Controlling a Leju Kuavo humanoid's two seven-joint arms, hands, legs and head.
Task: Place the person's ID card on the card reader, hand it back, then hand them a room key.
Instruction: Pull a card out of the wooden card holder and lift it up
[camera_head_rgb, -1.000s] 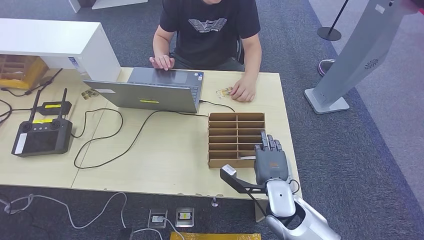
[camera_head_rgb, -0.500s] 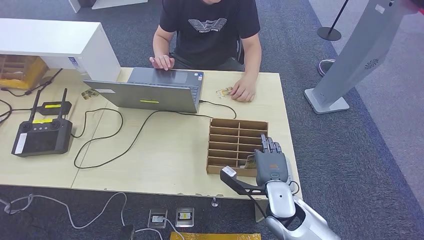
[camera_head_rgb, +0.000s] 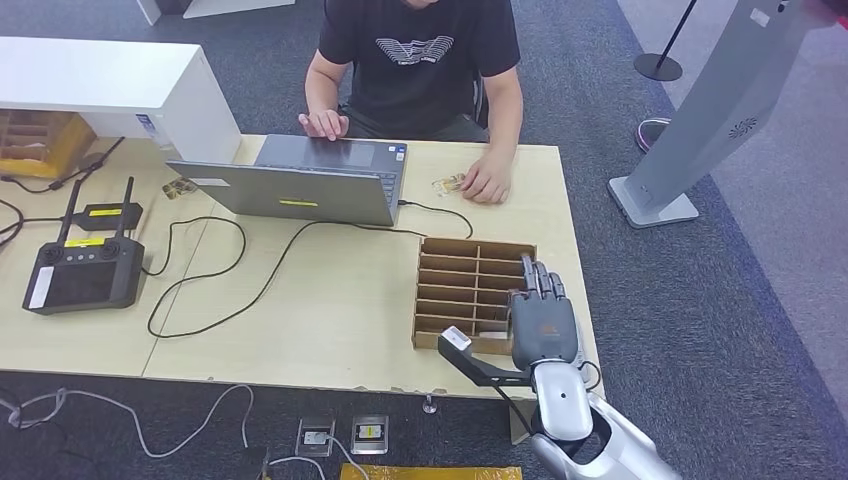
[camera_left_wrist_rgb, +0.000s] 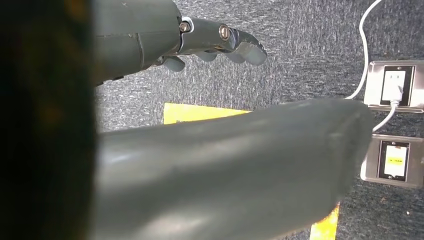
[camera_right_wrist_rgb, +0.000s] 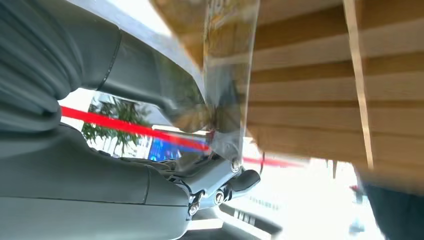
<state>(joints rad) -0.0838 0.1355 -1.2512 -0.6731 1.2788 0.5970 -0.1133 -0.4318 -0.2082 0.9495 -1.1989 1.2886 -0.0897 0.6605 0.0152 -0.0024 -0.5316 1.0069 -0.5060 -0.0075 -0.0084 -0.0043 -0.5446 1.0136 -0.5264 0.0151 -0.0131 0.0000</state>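
Your right hand (camera_head_rgb: 541, 322) lies palm down over the near right corner of the cardboard slot tray (camera_head_rgb: 470, 268), fingers stretched toward the far side. In the right wrist view a clear-sleeved card (camera_right_wrist_rgb: 227, 75) is pinched between its thumb and fingers against the tray's dividers. Your left hand (camera_left_wrist_rgb: 200, 42) hangs over the carpet with fingers loosely extended and nothing in them. At the table's far edge, the person's hand (camera_head_rgb: 487, 184) rests beside a small card (camera_head_rgb: 449, 184), right of the laptop (camera_head_rgb: 300, 180).
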